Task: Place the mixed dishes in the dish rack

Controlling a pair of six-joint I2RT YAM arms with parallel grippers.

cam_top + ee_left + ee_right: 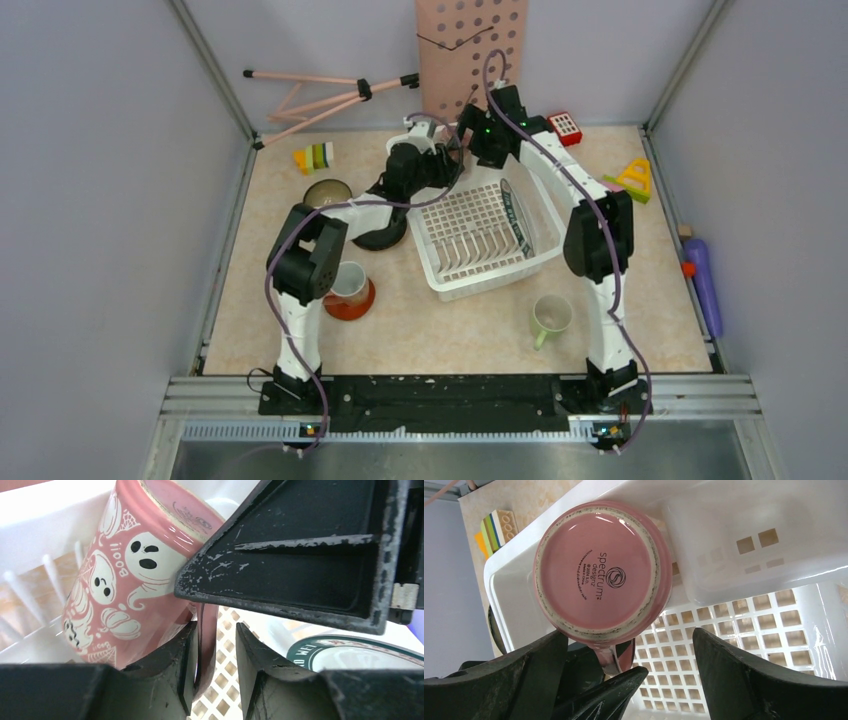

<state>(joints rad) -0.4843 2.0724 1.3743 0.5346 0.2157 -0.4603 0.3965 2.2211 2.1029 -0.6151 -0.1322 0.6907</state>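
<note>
I see the pink ghost-print mug [112, 582] tipped base-up in the far left corner of the white dish rack [480, 282]. A white plate with a lettered dark green rim stands on edge inside the rack. A pale green mug [551, 315] sits upright just in front of it.

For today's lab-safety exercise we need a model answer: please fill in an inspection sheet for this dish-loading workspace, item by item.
Surface: beige table, no spills seen.
Job's things: dish rack holds lettered-rim plate and tilted pink mug; green mug, small cup on orange-red saucer, bowl, black plate outside it.
Clutter: toy blocks, purple bottle.
Grippers: left gripper, fingers loosely straddling the mug's handle; right gripper open, empty, facing the mug's base.
Cables: purple cables along both arms.
Surroundings: pink pegboard, pink tripod lying behind, grey walls.
</note>
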